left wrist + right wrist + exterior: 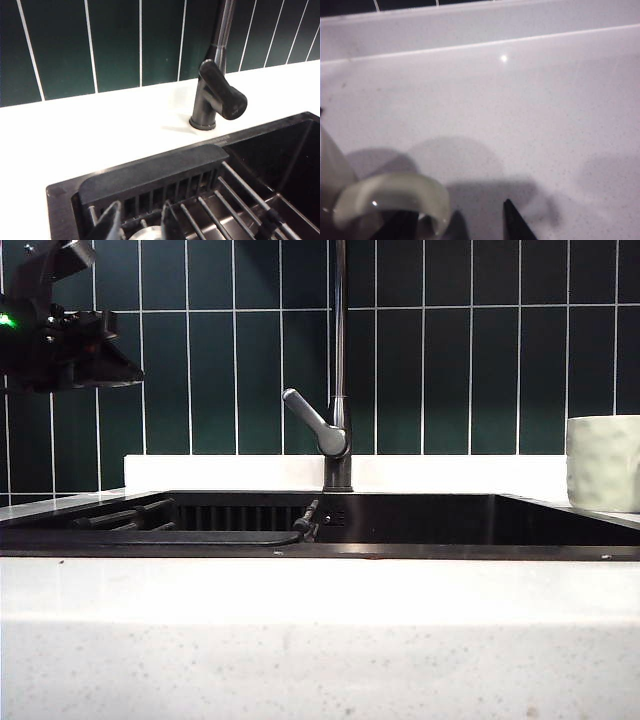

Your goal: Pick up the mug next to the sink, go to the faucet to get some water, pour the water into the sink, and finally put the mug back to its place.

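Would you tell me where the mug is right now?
The mug stands on the white counter at the far right of the exterior view, beside the sink; its handle sits just by the open right gripper.

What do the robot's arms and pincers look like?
The left arm is black and chunky, with a small green light glowing on it. The left pincer has two dark, pointed fingers. The right pincer has black pointed fingers too. No cables or writing show.
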Available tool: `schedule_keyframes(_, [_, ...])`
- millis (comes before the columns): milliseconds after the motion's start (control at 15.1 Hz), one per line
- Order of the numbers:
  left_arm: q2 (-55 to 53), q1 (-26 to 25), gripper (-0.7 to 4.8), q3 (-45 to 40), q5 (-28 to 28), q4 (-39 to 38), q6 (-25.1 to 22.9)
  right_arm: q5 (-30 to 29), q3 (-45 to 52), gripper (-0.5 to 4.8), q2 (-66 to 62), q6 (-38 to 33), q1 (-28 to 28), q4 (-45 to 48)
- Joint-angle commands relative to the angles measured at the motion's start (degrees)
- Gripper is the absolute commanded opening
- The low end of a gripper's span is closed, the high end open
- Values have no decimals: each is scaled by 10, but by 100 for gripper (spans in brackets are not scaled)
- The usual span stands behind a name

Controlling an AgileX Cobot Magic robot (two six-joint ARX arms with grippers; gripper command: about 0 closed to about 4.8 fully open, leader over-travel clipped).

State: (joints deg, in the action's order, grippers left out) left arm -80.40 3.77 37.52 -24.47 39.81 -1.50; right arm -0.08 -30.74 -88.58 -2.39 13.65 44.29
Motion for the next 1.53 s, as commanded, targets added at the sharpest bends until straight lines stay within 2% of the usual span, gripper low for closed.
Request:
schedule_keyframes(66, [1, 0, 102, 2, -2, 5, 0, -1, -3, 229, -10, 24, 0, 43])
schedule_keyframes(797, [1, 0, 101, 1, -2, -16, 0, -1, -17, 229, -58, 24, 2, 73])
schedule_keyframes(996, [1, 0, 97, 1, -2, -16, 0, 0, -17, 164, -59, 24, 3, 84])
schedule_keyframes(1129, [1, 0, 97, 1, -2, -16, 0, -1, -17, 65, -59, 24, 3, 91])
schedule_keyframes(1195, [1, 0, 97, 1, -2, -16, 0, -1, -17, 36, -58, 24, 3, 91])
schedule_keyframes(1328, [1, 0, 96, 1, -4, -16, 0, -1, -17, 8, -52, 24, 3, 90])
schedule_keyframes(1527, [1, 0, 84, 2, -28, -15, 15, -1, -17, -1, -6, 24, 1, 86])
